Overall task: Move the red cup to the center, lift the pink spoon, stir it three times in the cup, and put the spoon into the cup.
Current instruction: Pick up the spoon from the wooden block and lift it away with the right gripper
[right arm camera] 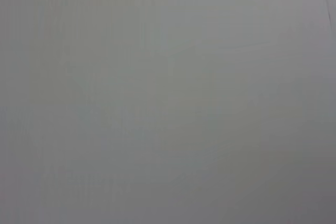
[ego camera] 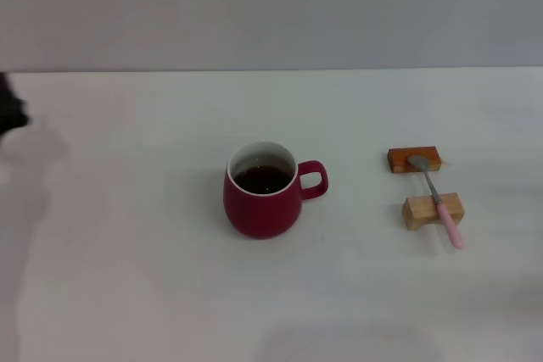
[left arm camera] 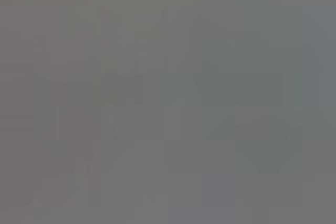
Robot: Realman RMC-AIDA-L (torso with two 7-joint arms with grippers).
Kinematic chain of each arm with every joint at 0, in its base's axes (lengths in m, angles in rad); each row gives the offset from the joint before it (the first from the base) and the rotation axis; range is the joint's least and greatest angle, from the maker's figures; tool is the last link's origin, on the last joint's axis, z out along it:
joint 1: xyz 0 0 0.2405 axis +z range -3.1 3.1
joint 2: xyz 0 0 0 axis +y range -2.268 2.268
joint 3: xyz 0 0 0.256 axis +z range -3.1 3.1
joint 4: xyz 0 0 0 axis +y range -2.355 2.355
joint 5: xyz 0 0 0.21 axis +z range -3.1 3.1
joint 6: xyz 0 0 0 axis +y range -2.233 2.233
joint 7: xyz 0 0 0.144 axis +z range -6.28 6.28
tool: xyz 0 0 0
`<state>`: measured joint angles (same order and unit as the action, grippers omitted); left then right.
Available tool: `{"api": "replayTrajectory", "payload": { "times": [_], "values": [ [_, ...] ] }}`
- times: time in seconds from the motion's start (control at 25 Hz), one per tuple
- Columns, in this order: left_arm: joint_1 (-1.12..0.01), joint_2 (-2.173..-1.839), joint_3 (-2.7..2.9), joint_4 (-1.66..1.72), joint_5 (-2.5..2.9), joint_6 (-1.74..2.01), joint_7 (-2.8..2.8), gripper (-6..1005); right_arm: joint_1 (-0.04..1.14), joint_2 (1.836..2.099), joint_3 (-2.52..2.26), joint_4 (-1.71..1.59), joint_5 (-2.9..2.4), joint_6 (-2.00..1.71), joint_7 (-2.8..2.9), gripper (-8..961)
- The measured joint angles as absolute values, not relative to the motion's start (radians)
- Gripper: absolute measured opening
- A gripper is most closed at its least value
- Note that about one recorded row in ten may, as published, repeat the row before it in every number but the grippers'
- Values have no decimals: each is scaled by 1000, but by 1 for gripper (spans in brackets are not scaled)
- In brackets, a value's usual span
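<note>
Red cup (ego camera: 262, 202), one pink spoon (ego camera: 439, 200) across two wooden blocks (ego camera: 433, 210).

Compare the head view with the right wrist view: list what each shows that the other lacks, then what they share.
Only the head view shows the red cup, dark liquid inside and handle toward the robot's right, and the pink spoon lying across an orange-brown block and a pale wooden block. A dark bit of the left arm shows at the left edge. The right wrist view shows nothing the head view lacks, only a blank pale surface. Both share a plain pale surface.
</note>
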<state>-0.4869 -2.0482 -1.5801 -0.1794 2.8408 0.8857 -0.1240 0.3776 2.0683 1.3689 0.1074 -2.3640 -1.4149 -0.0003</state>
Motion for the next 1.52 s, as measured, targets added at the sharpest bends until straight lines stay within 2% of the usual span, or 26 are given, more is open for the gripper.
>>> {"api": "replayTrajectory", "payload": {
  "times": [0.64, 1.0, 1.08, 1.2, 1.24, 1.36, 1.44, 1.52],
  "values": [
    [-462, -2056, -1770, -195, 2841, 850, -112, 153, 371, 2071, 1365, 107, -2369, -1416, 0, 736],
    [-462, -2057, -1773, -205, 2840, 855, -115, 335, 342, 2086, 1337, 140, -2431, -1406, 0, 736],
    [-462, -2057, -1774, -209, 2839, 856, -115, 375, 302, 2088, 1281, 198, -2431, -1392, 1, 736],
    [-471, -2057, -1775, -216, 2839, 851, -108, 476, 200, 2087, 1181, 362, -2425, -1340, 3, 736],
    [-476, -2057, -1775, -217, 2839, 850, -107, 509, 126, 2086, 1134, 474, -2423, -1297, -6, 736],
    [-482, -2057, -1775, -219, 2839, 849, -106, 610, 58, 2087, 1085, 584, -2407, -1258, -48, 737],
    [-487, -2055, -1775, -219, 2839, 846, -105, 837, -23, 2084, 965, 728, -2306, -1221, -170, 737],
    [-488, -2054, -1775, -219, 2839, 847, -104, 841, -45, 2082, 914, 773, -2258, -1213, -224, 737]
  ]
}}
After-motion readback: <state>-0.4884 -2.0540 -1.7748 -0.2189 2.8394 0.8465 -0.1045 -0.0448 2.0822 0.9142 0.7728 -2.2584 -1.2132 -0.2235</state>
